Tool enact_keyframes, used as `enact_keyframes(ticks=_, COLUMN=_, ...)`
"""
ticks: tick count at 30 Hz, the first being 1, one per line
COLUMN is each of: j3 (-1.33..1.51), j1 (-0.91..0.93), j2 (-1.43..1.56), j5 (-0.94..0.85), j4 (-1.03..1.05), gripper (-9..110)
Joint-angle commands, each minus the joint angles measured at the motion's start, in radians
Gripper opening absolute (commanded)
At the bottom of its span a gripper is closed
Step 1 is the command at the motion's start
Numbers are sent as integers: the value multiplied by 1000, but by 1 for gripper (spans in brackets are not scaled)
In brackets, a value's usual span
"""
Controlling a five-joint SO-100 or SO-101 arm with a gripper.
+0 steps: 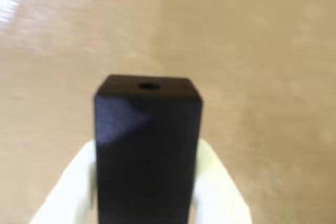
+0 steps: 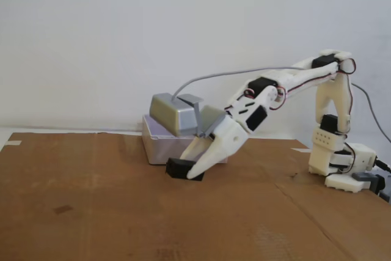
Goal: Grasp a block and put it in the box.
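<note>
Black rectangular plastic block [image 1: 148, 150] sits pinched in my white gripper [image 2: 194, 172], low over the brown cardboard counter [image 2: 91, 212]. I judge the grasp made; next I lift toward the pale grey box [image 2: 160, 145].

Plain white wall [image 2: 122, 29] behind, unmarked and evenly lit. Below it, brown cardboard sheets [image 2: 91, 212] covering the worktop, with a seam running diagonally at the right of the fixed view and a small dark stain [image 2: 62, 209] near the left. Bright glare at the wrist view's upper left corner.
</note>
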Motion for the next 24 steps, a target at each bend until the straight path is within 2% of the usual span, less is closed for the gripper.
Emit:
enact_keyframes(ticks=1, j3=-117, j1=75, j2=238, j5=-15, j4=44, gripper=4)
enact_keyframes(ticks=24, j3=-117, j1=397, j2=379, j5=-44, j4=147, gripper=4)
